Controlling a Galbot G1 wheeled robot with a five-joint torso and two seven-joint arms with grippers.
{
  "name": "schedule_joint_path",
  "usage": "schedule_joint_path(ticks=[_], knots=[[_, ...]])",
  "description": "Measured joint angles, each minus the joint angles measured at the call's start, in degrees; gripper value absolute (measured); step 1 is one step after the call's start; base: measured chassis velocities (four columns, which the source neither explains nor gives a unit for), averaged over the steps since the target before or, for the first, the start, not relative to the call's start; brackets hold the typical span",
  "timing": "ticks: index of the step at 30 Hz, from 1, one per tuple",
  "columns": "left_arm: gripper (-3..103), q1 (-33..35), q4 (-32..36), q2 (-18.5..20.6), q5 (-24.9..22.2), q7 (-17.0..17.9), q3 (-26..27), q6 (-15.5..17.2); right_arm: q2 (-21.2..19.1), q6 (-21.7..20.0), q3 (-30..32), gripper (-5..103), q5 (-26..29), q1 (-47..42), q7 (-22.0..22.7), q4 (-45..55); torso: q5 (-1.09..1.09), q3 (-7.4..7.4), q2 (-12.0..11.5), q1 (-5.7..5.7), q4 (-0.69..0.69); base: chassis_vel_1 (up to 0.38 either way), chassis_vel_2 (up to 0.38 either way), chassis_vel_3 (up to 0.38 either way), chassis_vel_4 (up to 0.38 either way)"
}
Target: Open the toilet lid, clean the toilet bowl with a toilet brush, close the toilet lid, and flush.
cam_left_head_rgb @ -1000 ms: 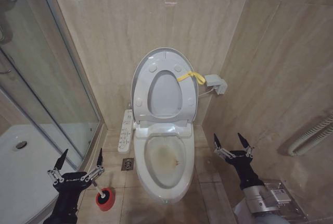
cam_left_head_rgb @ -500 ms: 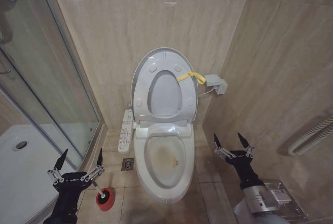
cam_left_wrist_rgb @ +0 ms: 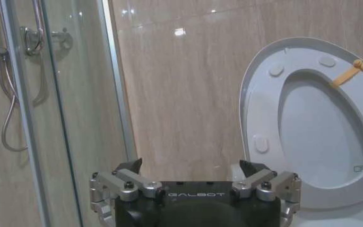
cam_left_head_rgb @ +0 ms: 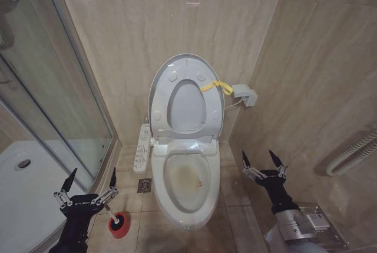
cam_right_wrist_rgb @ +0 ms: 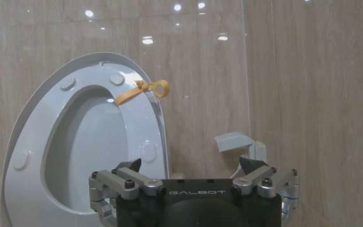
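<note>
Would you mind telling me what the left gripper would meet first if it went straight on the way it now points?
Probably the beige wall: the open left gripper aims between the shower glass and the raised toilet lid. Depth is unclear.

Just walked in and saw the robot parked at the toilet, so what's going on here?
Nothing is being handled. The toilet lid stands open against the wall, and the toilet bowl shows a yellowish-brown stain. The left gripper hovers open above the toilet brush on the floor; the right gripper hangs open beside the bowl.
</note>
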State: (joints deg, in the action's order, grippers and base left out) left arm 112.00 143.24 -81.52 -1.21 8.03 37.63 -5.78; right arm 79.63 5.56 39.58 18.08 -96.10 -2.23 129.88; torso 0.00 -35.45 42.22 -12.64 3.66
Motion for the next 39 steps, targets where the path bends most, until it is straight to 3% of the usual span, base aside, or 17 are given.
schedule_joint_path(ticks=[39], knots=[[100,0.0,0.0,0.0,0.0,0.0,0.0,0.0,0.0,0.0,0.0,100,0.0,0.0,0.0,0.0,0.00,0.00,0.0,0.00,0.00,0.000,0.000,0.000,0.000]])
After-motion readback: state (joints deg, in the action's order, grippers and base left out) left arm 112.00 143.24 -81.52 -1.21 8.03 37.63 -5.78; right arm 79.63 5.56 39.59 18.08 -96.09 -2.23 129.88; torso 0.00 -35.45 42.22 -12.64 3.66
